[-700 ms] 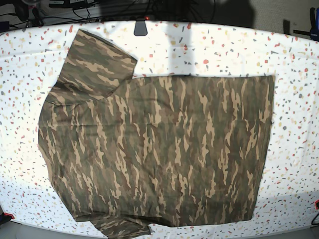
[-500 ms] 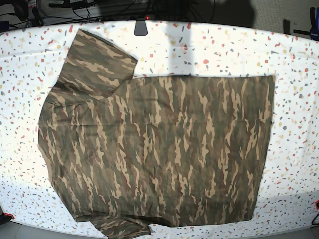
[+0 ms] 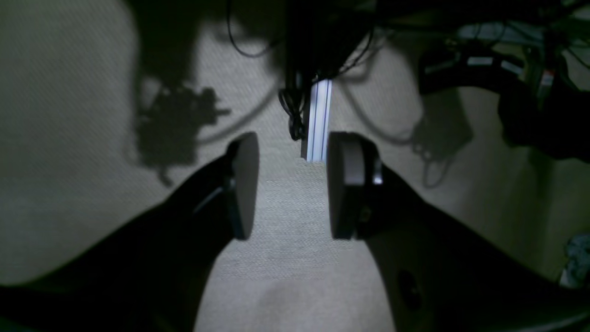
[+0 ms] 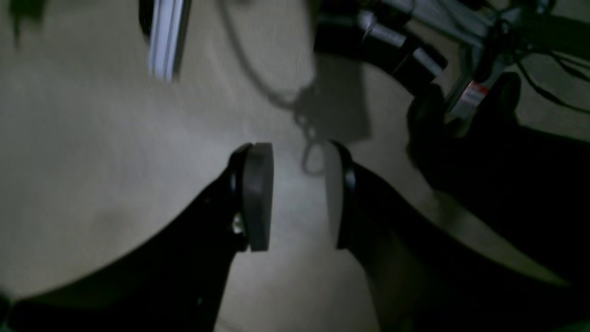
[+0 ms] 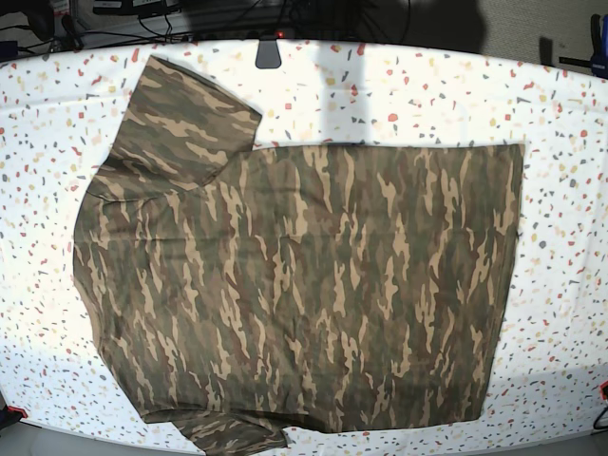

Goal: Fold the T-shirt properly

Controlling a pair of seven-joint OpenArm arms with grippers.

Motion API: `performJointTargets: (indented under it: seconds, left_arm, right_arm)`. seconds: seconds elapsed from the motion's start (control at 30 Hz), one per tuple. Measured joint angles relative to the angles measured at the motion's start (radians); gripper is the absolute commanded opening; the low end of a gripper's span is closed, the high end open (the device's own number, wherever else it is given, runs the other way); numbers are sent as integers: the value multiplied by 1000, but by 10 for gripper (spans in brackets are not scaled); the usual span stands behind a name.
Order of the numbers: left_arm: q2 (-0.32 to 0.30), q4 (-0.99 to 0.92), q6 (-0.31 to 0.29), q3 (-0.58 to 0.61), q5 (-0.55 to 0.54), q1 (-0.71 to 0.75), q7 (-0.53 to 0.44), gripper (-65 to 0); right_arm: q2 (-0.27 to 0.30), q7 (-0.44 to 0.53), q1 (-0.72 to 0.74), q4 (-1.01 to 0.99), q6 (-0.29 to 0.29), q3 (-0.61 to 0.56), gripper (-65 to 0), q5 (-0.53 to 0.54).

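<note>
- Evidently no fold had been made: the camouflage T-shirt (image 5: 304, 285) lay spread flat across the middle of the speckled table (image 5: 560, 114), covering most of it.
- Hem ran straight beside the table's right edge; shoulders toward the left edge.
- One sleeve (image 5: 185, 119) splayed out toward the far left corner; the other sleeve (image 5: 233, 435) reached the near edge, partly out of view.
- Collar could not be made out in the base view.
- Neither arm appeared over the table in the base view.
- Left gripper (image 3: 290, 186): pads apart, nothing between them, only plain floor and cables below.
- Right gripper (image 4: 298, 196): pads likewise apart and empty, aimed at the same kind of floor, away from the cloth.
- Judgement: task at its start. Sleeves and body folds all remained; both arms first needed to come over the shirt.
</note>
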Motion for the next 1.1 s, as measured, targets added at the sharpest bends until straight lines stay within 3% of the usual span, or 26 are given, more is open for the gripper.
performJointTargets:
  seconds: [0.3, 0.43, 0.7, 0.83, 0.93, 1.1]
  left_arm:
    - [-6, 37, 1, 0, 1, 67, 2, -406]
    - [-6, 175, 0, 0, -3, 110, 2, -406]
    - [-8, 516, -2, -3, 1, 249, 25, -406]
    - [-6, 628, -3, -60, -7, 282, 84, -406]
    - [-9, 681, -2, -125, -98, 304, 124, -406]
    - [-9, 742, 1, -205, -144, 315, 127, -405]
  right_arm:
    - [-13, -23, -150, 224, 12, 130, -453, -7]
    - [-13, -80, -167, 359, 15, 182, -453, -8]
    - [-11, -82, -171, 582, 13, 297, -453, -7]
    - [-10, -109, -170, 668, 12, 324, -453, -6]
    - [-10, -116, -174, 724, 13, 332, -453, -5]
    - [-10, -111, -174, 795, 15, 335, -453, -8]
